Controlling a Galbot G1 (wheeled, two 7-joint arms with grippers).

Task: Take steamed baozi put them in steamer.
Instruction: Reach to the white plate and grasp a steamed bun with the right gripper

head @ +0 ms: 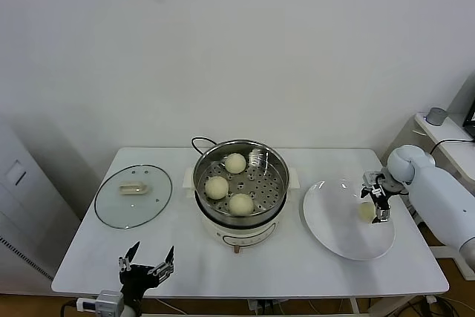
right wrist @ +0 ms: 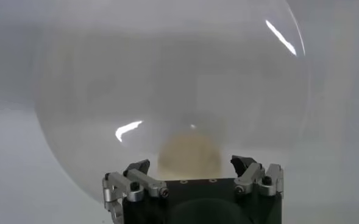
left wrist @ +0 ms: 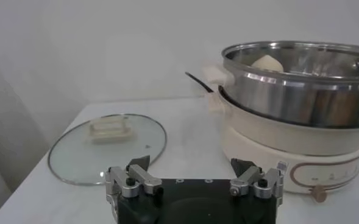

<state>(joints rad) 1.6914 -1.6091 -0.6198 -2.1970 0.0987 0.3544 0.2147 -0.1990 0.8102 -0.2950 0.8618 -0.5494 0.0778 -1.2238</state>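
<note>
The steel steamer (head: 240,183) stands mid-table on its white base and holds three pale baozi (head: 235,162), (head: 217,187), (head: 241,204). One more baozi (head: 366,211) lies on the white plate (head: 341,239) at the right. My right gripper (head: 378,200) hangs open just above that bun, which shows blurred between and beyond the jaws in the right wrist view (right wrist: 190,156). My left gripper (head: 147,263) waits open at the table's front left edge, holding nothing; its wrist view shows the steamer (left wrist: 301,79) ahead of it.
A round glass lid (head: 133,195) lies flat on the table's left side, also seen as the lid (left wrist: 109,146) in the left wrist view. A black cord (head: 200,141) loops behind the steamer. Furniture stands off the table's right end.
</note>
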